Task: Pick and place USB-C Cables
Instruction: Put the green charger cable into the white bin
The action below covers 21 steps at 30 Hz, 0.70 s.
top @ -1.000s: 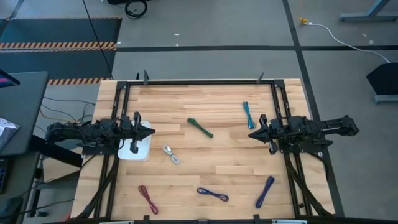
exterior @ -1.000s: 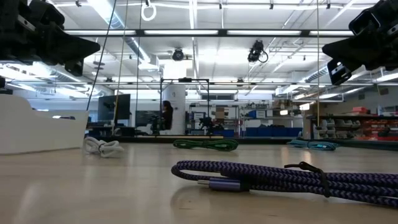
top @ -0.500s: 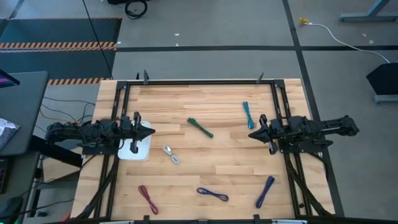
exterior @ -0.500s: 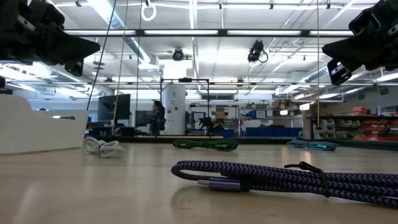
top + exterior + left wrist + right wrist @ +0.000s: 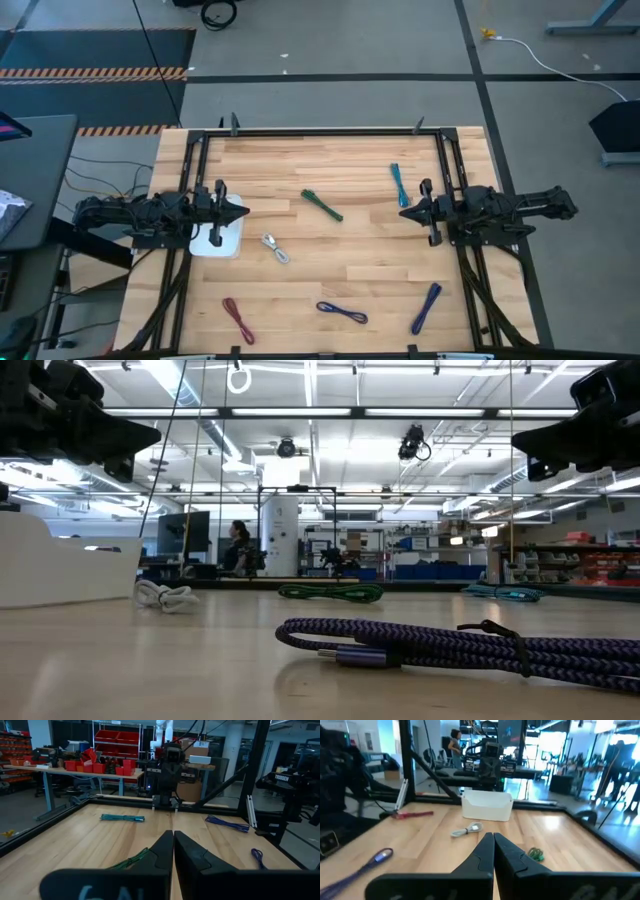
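From above, six cable bundles lie scattered on the worktop (image 5: pixel 350 250): green cable (image 5: pixel 322 205), teal cable (image 5: pixel 399 185), silver-white cable (image 5: pixel 275 248), dark red cable (image 5: pixel 238 320), blue cable (image 5: pixel 342 313), purple cable (image 5: pixel 427 307). The left gripper (image 5: pixel 240 211) hovers over the white tray (image 5: pixel 230 245), the right gripper (image 5: pixel 405 211) near the teal one; both are pressed together, empty.

At table height, the braided bundle looks light and limp; pinching mid-bundle, near its tie, seems safest.

Both wrist views show fingers touching.
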### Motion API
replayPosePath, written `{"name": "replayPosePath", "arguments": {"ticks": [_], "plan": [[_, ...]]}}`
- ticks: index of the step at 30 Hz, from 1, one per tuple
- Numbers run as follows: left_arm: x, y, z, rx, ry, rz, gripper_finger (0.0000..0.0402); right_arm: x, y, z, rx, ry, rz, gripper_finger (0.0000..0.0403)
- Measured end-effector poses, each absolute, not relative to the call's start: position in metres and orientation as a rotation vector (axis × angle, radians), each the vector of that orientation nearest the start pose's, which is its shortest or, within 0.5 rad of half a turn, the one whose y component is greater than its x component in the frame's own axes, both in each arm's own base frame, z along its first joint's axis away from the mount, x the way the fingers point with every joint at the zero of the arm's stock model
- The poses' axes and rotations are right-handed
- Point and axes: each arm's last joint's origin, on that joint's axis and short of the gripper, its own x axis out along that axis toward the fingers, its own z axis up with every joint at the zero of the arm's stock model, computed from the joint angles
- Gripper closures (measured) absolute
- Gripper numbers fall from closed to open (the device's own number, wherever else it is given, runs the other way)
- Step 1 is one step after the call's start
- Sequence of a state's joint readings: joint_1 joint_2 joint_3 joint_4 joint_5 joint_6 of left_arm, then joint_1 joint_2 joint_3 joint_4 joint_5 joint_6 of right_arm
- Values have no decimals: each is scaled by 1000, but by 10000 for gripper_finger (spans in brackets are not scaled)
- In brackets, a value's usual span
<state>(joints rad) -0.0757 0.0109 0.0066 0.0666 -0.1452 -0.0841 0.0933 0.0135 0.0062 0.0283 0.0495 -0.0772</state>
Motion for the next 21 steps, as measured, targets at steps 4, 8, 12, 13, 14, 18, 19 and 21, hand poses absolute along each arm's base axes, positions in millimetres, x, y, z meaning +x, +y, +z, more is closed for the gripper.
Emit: {"name": "replayPosePath", "arguments": {"ticks": [4, 8, 12, 13, 14, 18, 19, 21], "plan": [[98, -3, 171, -91, -65, 66, 381, 98, 8, 167, -72, -22, 42, 397], [98, -3, 171, -91, -65, 66, 381, 98, 8, 167, -74, -23, 41, 397], [98, -3, 171, -91, -65, 66, 381, 97, 6, 175, 6, -97, 6, 397], [98, -3, 171, -91, -65, 66, 381, 97, 6, 177, 53, -125, 8, 397], [98, -3, 171, -91, -65, 66, 381, 97, 6, 180, 83, -155, 10, 397], [98, -3, 171, -91, -65, 66, 381, 93, 6, 197, 110, -328, 17, 397], [98, -3, 171, -91, -65, 66, 381, 91, 6, 201, 129, -374, 22, 397], [98, -3, 171, -91, -65, 66, 381, 88, 5, 208, 162, -454, 32, 397]]}}
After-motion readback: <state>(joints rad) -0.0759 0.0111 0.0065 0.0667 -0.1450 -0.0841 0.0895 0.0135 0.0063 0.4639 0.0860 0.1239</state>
